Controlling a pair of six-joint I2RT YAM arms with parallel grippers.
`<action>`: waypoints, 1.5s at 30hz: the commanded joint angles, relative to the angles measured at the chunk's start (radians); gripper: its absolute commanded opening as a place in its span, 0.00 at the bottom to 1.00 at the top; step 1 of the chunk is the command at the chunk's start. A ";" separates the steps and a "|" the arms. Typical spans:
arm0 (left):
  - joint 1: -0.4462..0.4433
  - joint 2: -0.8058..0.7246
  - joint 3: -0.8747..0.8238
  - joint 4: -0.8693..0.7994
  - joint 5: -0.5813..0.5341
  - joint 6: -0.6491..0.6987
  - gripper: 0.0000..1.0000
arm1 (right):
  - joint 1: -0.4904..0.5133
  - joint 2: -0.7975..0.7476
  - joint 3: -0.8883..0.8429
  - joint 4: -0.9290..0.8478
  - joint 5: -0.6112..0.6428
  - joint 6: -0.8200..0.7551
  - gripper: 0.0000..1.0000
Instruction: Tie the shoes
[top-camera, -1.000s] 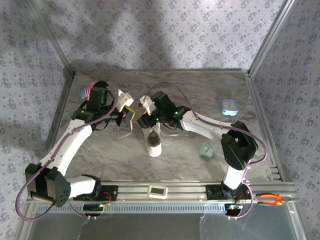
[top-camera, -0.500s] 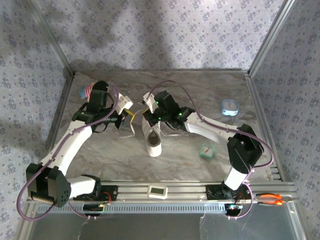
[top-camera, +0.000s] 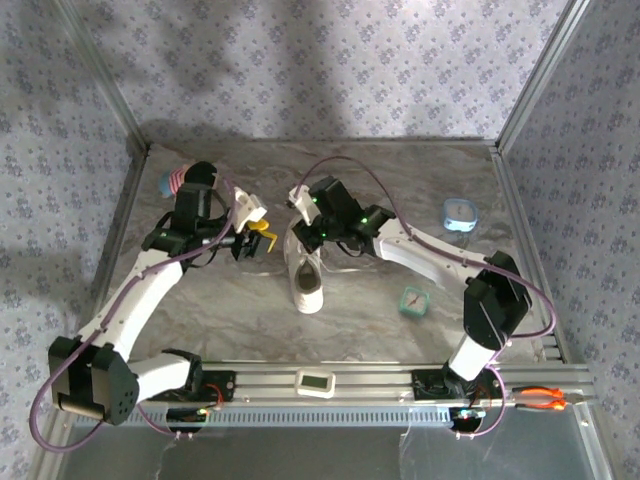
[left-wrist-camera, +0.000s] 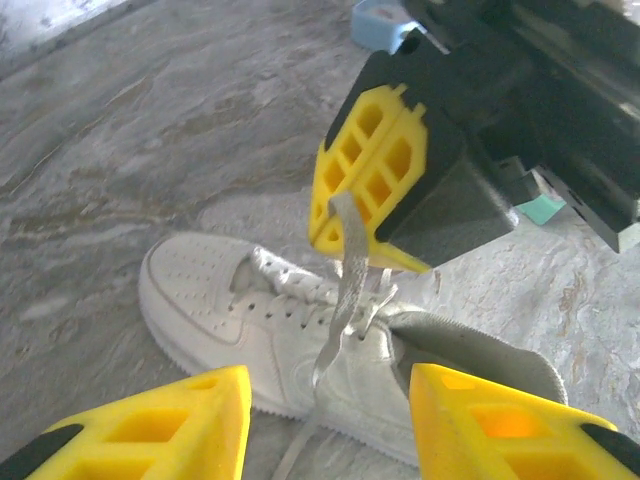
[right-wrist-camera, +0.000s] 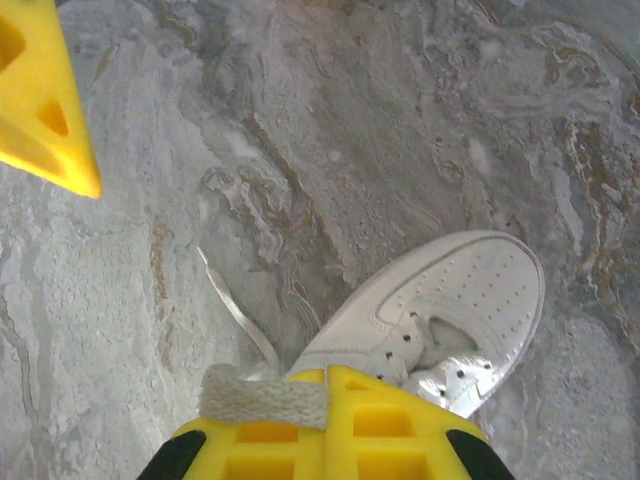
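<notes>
Sneaker of white leather (top-camera: 306, 282) lies lengthwise, toe away from the arm bases (top-camera: 300, 380); right gripper (right-wrist-camera: 327, 378) pinches its white lace (right-wrist-camera: 262, 398), left gripper (left-wrist-camera: 330, 395) released.

A marbled table (top-camera: 430, 175) carries a sneaker (top-camera: 307, 282) at its middle. A blue clock (top-camera: 460, 213) and a teal clock (top-camera: 414, 301) lie right, a doll (top-camera: 172, 181) far left.

You see a white sneaker (left-wrist-camera: 230, 320) with white laces (left-wrist-camera: 350, 262), yellow fingers (left-wrist-camera: 180, 425) on the left gripper (left-wrist-camera: 325, 400), a grey marbled table (left-wrist-camera: 120, 150), and blue flower-print walls (top-camera: 330, 60).
</notes>
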 joint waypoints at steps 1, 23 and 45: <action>-0.044 0.044 0.000 0.071 0.059 0.063 0.45 | -0.012 -0.053 0.008 -0.041 0.009 0.022 0.00; -0.124 0.167 -0.018 0.281 -0.012 0.035 0.41 | -0.040 -0.104 -0.055 0.010 -0.034 0.091 0.00; -0.141 0.130 0.056 0.242 -0.004 -0.001 0.00 | -0.053 -0.186 -0.092 -0.041 0.012 0.169 0.45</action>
